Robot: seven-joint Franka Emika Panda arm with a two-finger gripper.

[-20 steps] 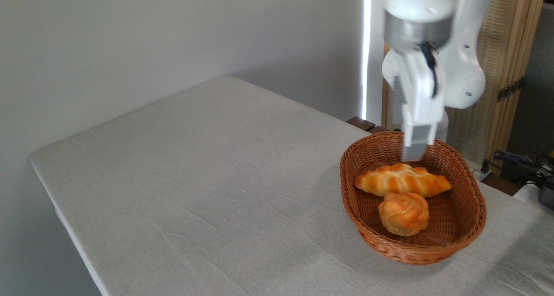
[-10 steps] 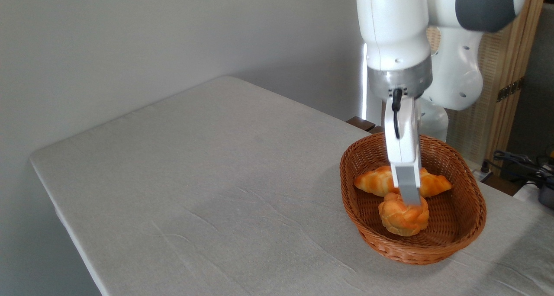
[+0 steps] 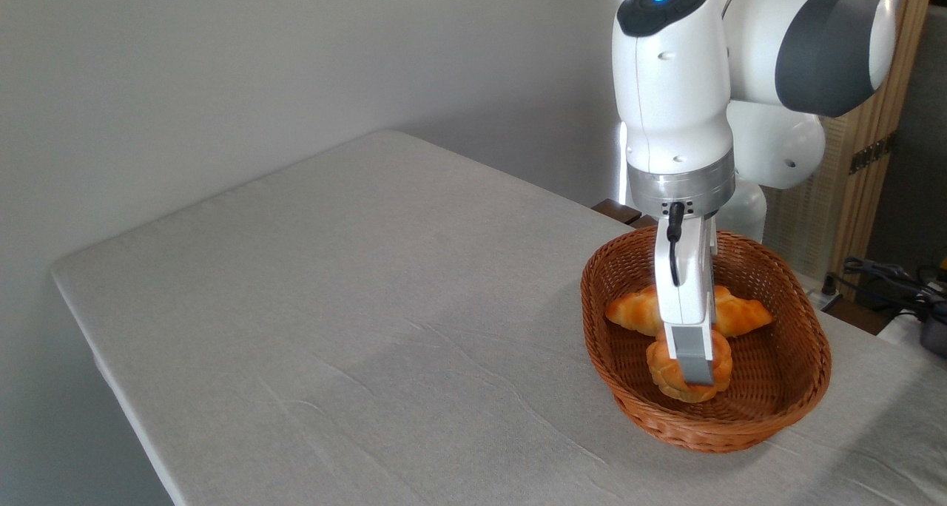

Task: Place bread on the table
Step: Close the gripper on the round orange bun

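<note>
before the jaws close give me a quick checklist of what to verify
1. Gripper down at the bread, not the long loaf: ok.
2. Jaws straddling the bread: cannot tell, the near finger hides the far side.
3. Jaws open or shut: cannot tell.
4. Bread inside the basket: ok.
5. Bare table to set it on: ok.
</note>
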